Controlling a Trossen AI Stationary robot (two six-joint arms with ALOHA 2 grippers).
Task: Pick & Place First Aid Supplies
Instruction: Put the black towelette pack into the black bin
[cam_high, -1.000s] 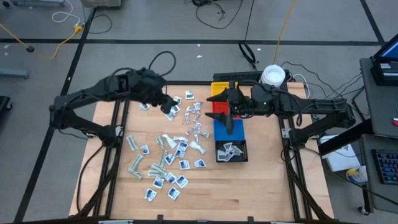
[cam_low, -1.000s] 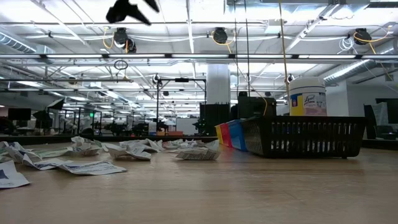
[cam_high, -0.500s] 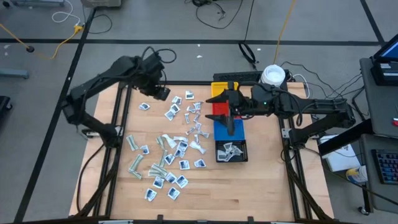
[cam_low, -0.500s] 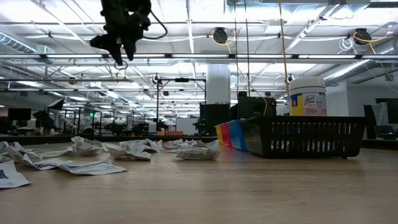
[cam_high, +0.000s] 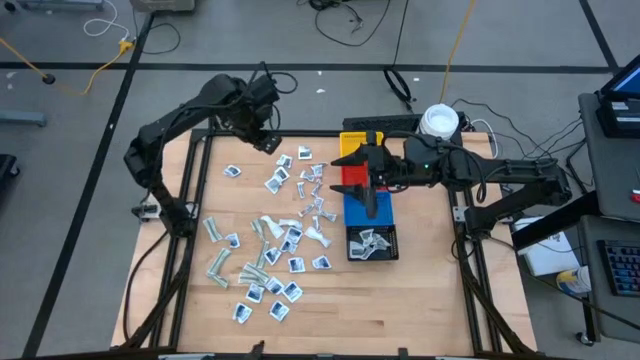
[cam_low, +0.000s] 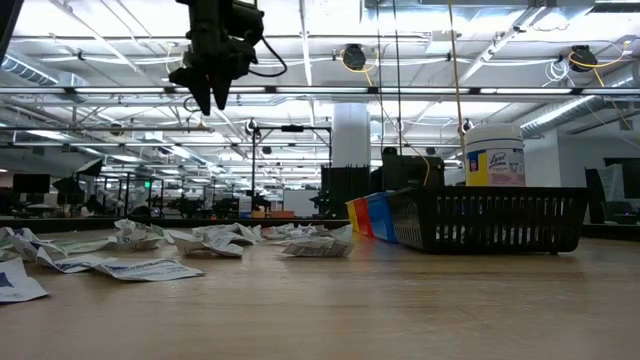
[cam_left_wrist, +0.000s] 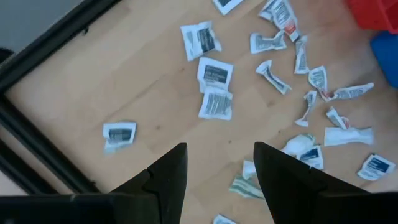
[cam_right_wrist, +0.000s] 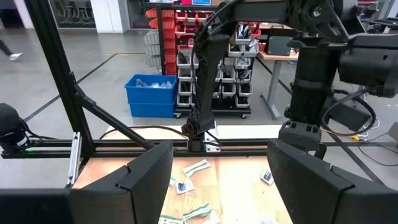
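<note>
The first aid supplies (cam_high: 270, 245) are spread loose over the left half of the desk (cam_high: 400, 310), from near the far edge down toward the near-left corner. Such scatter is judged to be the unsorted stock awaiting transfer. A few packets already lie in the black bin (cam_high: 371, 243), the nearest of a row of bins. The blue bin (cam_high: 368, 208), red bin (cam_high: 352, 174) and yellow bin (cam_high: 352, 145) run from it toward the far edge, right of the desk's middle. The row is presumably set close beside the pile so that carries are kept short.

The left gripper (cam_high: 268, 140) is held high above the far-left corner of the desk, over the outlying packets there. In the left wrist view its jaws are seen parted, with bare wood and packets visible between them; nothing is pinched or touched. This height is judged to suit choosing a packet before a descent.

The right gripper (cam_high: 367, 190) is hung over the red and blue bins, its jaws spread wide and empty, as the right wrist view shows. It appears to be waiting.
</note>
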